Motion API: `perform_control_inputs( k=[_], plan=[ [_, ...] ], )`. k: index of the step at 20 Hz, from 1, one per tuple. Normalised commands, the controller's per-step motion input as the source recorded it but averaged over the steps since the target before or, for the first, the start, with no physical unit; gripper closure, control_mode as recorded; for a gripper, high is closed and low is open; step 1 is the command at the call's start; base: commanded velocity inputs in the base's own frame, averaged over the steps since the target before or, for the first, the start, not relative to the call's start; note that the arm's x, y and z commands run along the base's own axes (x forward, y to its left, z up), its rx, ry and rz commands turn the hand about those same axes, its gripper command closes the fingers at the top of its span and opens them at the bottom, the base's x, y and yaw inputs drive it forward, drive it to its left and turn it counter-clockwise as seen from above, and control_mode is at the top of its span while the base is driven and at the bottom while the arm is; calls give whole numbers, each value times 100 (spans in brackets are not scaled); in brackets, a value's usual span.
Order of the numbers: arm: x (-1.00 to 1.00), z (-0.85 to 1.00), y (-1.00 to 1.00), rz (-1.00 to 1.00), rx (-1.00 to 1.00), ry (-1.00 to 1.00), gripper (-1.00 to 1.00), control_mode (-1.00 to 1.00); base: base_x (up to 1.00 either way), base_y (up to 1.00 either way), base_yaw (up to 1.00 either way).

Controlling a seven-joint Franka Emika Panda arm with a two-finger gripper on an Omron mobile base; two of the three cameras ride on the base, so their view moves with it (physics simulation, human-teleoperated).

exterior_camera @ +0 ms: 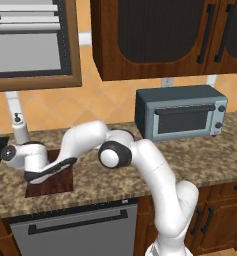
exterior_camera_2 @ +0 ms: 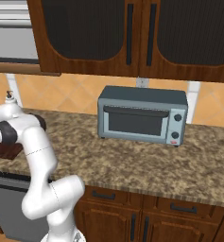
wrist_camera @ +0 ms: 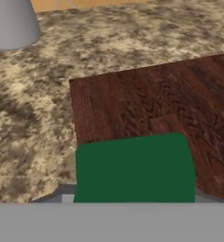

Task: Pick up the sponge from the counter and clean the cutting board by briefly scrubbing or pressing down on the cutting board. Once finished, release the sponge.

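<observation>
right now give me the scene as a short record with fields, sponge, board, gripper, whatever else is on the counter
sponge: green top, close in front of the hand camera, over the near part of the board
cutting board: dark reddish-brown wood, flat on the counter
gripper: shut on the sponge, low over the board
toaster oven: grey, at the back of the counter, right of the board
soap bottle: behind the board, upright

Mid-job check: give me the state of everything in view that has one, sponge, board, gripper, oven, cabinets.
sponge: green side toward the hand camera, held at the gripper, over the board's near edge.
cutting board: flat on the counter, partly under the arm.
gripper: shut on the sponge.
toaster oven: door closed.
upper cabinets: doors closed.
dishwasher: door closed.
</observation>
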Motion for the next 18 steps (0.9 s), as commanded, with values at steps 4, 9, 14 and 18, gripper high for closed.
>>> perform_control_inputs(
  k=[4,9,14,18],
  plan=[
    [76,-16,-34,0,1,0,100,-100,0,0,0],
    [72,-28,-25,0,0,-5,100,-100,0,0,0],
    [73,-35,-27,0,0,-6,100,-100,0,0,0],
    [71,-24,-36,0,0,-4,100,-100,0,0,0]
  ],
)
